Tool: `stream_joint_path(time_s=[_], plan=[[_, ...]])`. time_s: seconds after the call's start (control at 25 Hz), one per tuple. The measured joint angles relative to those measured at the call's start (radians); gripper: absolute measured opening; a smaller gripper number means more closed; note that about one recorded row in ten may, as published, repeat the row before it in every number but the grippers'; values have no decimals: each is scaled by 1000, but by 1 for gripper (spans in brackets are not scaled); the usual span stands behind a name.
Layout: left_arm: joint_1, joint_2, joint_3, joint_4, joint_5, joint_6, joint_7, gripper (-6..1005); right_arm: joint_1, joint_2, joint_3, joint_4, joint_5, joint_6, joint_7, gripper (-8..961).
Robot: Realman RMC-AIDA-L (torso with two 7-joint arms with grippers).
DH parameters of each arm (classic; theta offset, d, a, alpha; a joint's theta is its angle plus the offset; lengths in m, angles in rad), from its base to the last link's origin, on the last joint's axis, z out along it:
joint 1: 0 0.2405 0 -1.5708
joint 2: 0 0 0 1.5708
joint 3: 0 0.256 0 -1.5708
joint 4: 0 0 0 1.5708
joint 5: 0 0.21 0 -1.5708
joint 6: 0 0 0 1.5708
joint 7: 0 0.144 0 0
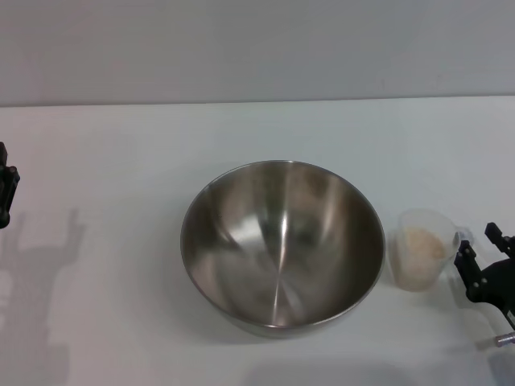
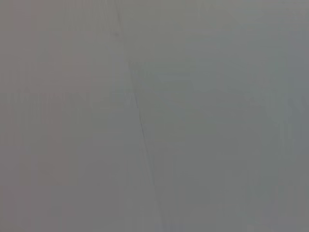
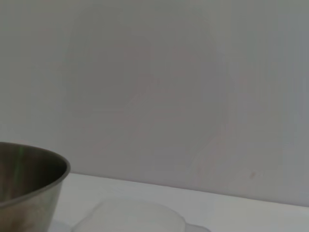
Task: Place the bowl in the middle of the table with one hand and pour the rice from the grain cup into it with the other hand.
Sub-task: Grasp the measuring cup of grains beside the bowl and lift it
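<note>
At the head view's left edge, the left gripper (image 1: 5, 193) shows only partly; its jaws cannot be judged. The bowl (image 1: 282, 245) sits centre on the counter (image 1: 105, 161). Just right stands the grain cup (image 1: 420, 249) holding rice (image 1: 420, 251). The right gripper (image 1: 481, 257), jaws apart, sits beside it. No writing is readable.

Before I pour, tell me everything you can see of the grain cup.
The grain cup is a small translucent plastic cup with a slight pouring lip, standing upright on the table just right of the bowl. It holds a pale heap of rice. The right gripper sits close beside it; contact isn't clear.
</note>
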Motion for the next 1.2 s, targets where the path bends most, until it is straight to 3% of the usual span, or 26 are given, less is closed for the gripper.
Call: stream_joint_path(time_s=[0.48, 0.68, 0.92, 1.2], plan=[[-8, -2, 12, 16, 0, 0, 0, 813, 6, 0, -1, 4, -1, 0, -3, 230], [-11, -2, 12, 18, 0, -1, 0, 813, 3, 0, 2, 5, 0, -7, -3, 17], [-13, -2, 13, 18, 0, 0, 0, 812, -7, -1, 7, 5, 3, -52, -4, 7], [-12, -2, 16, 22, 0, 0, 0, 812, -44, -5, 22, 3, 7, -262, -5, 7]])
